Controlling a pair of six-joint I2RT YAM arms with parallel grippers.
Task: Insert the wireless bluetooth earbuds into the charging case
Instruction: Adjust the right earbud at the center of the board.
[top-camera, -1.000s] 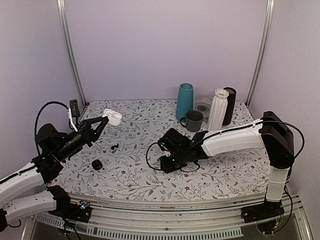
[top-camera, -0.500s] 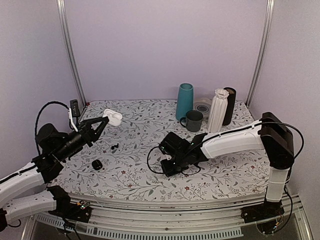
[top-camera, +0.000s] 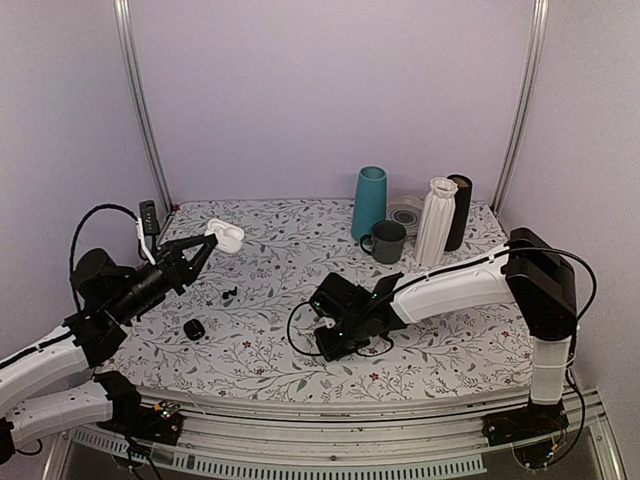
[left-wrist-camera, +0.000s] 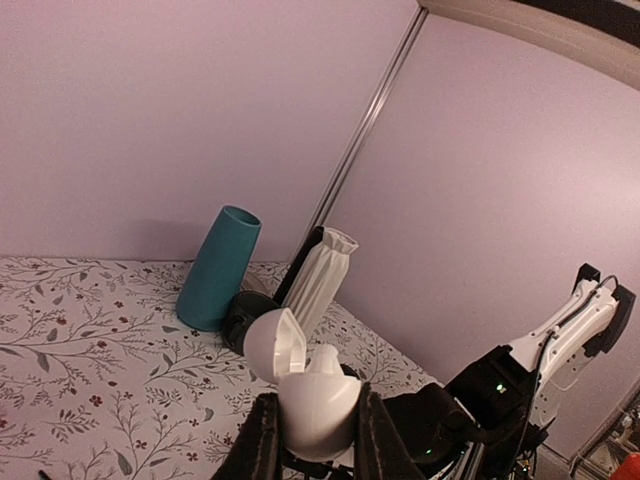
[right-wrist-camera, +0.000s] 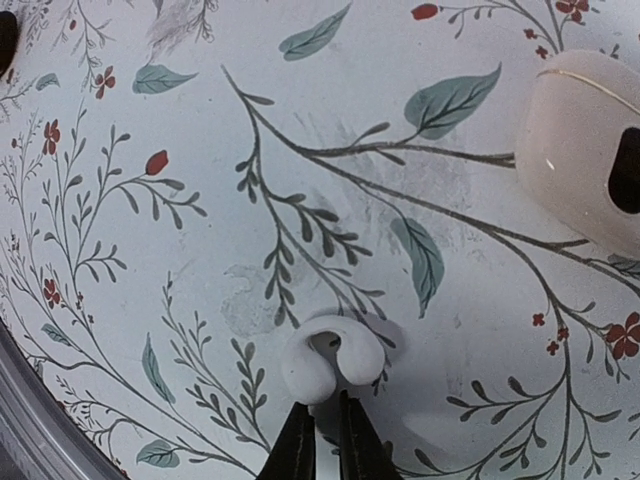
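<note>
The left gripper (top-camera: 207, 238) is clamped on the white charging case (top-camera: 228, 236), which is held lid-up above the table's (top-camera: 260, 375) left side. Small black things lie on bare cloth below it, with open room around them. The right gripper (right-wrist-camera: 327, 430) sits low near the front edge. Its fingertips are drawn almost together, touching a white curled earbud (right-wrist-camera: 333, 358) (whether they pinch it, I cannot tell). A white pebble (right-wrist-camera: 585, 150) lies well apart from it.
</note>
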